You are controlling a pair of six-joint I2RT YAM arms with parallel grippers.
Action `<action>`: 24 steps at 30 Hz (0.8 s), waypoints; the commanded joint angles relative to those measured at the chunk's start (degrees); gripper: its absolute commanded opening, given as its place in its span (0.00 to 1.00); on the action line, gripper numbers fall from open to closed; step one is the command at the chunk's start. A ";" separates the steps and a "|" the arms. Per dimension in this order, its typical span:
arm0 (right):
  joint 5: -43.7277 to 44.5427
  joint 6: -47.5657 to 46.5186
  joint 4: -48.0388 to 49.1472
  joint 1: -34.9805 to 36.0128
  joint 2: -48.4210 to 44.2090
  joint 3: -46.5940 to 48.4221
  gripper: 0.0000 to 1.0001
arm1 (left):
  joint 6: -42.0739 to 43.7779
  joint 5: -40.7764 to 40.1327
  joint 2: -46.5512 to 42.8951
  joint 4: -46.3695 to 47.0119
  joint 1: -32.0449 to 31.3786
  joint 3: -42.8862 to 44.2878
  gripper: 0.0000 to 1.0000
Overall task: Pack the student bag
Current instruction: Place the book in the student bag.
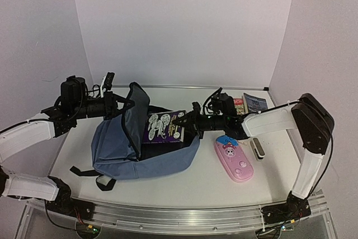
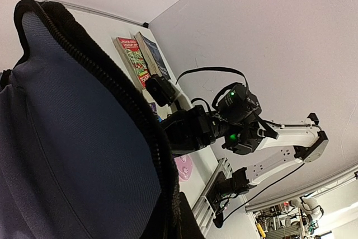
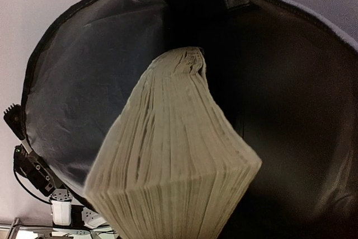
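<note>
Overhead view, items in order of decreasing size.

(a) The table (image 1: 224, 188): a white surface filling the lower half of the frame.

(b) The student bag (image 1: 120, 149): a slate-blue backpack lying flat at centre left. Its black straps trail toward the lower left. Its zipped mouth is open toward frame right, and the upper flap is raised nearly upright, exposing dark lining.

(c) My left gripper (image 1: 118, 104): at the upper left of the bag, jaws pressed together on the rim of the raised flap. In my left wrist view the zip edge and blue fabric fill the left half of the frame.

(d) My right gripper (image 1: 187, 122): at frame centre, jaws drawn narrow onto the right edge of a book (image 1: 162, 127), which I hold.

(e) The book: purple cover with white drawings, face up, its left part inside the bag's mouth. In my right wrist view its yellowed page edges fan out at centre frame against the dark lining.

(f) The pencil case (image 1: 235, 159): pink, with a cartoon figure, lying on the table right of centre, apart from the bag.

(g) The two small books (image 1: 249, 103): side by side at upper right, near the back wall.

(h) A small grey-and-white object (image 1: 258, 148): just beside the pencil case, on its right. I cannot tell what it is.
</note>
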 commanded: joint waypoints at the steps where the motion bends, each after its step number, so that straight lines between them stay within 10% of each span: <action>1: -2.14 3.02 9.96 1.54 2.73 4.81 0.00 | 0.31 1.84 -0.25 4.63 0.17 3.10 0.00; 24: 0.61 0.82 7.78 7.48 25.43 25.51 0.00 | -5.06 3.01 4.37 14.50 0.07 -0.34 0.00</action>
